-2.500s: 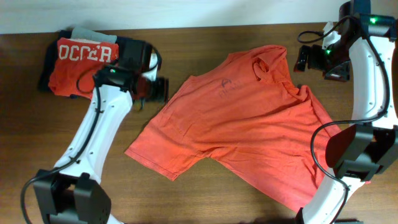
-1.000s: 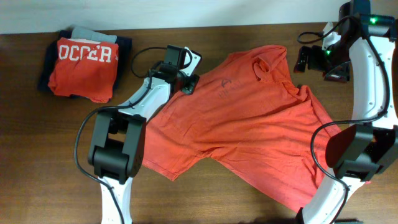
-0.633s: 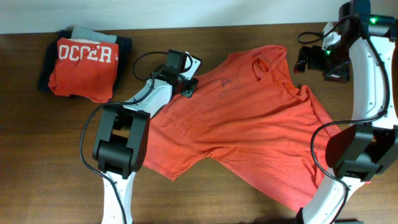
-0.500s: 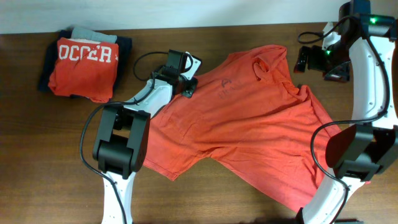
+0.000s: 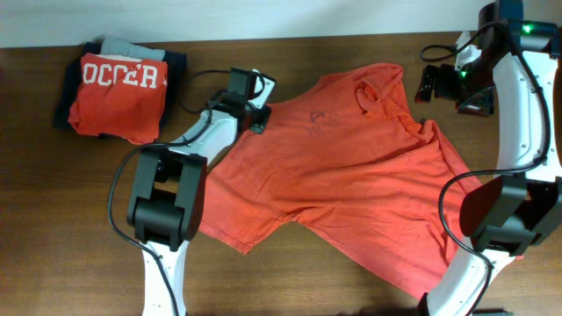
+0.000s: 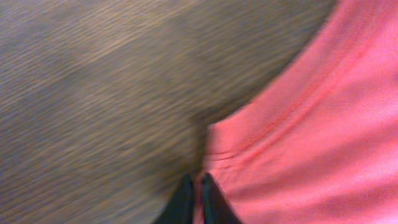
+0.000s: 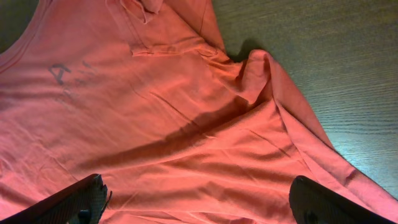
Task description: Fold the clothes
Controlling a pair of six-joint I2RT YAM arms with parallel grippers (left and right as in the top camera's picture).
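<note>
1. Your T-shirt (image 5: 351, 175) lies spread over the middle and right of the wooden table (image 5: 53, 219). It is rumpled, with its collar (image 5: 369, 90) toward the far edge and the bottom of the shirt running toward the near right corner.
2. A small dark chest logo (image 5: 316, 119) faces up, just to the near right of the collar in the overhead view.
3. Your left gripper (image 5: 256, 112) sits at the shirt's far-left corner, low against the tabletop.
4. In the left wrist view, its fingers (image 6: 210, 200) are pressed together, and a thin stitched edge of the coral cloth lies under them. You are not yet grasping the shirt by that corner.
5. Your right gripper (image 5: 430, 83) hangs just beside the shirt's far right shoulder, apart from the cloth.
6. Its jaws stand spread wide with nothing between them. In the right wrist view, the two fingers frame the wrinkled fabric below.
7. A stack of folded clothes (image 5: 118, 88) rests at the far left corner of the table, well apart from the T-shirt. A red piece with white letters lies on top, with dark and grey pieces under it.
</note>
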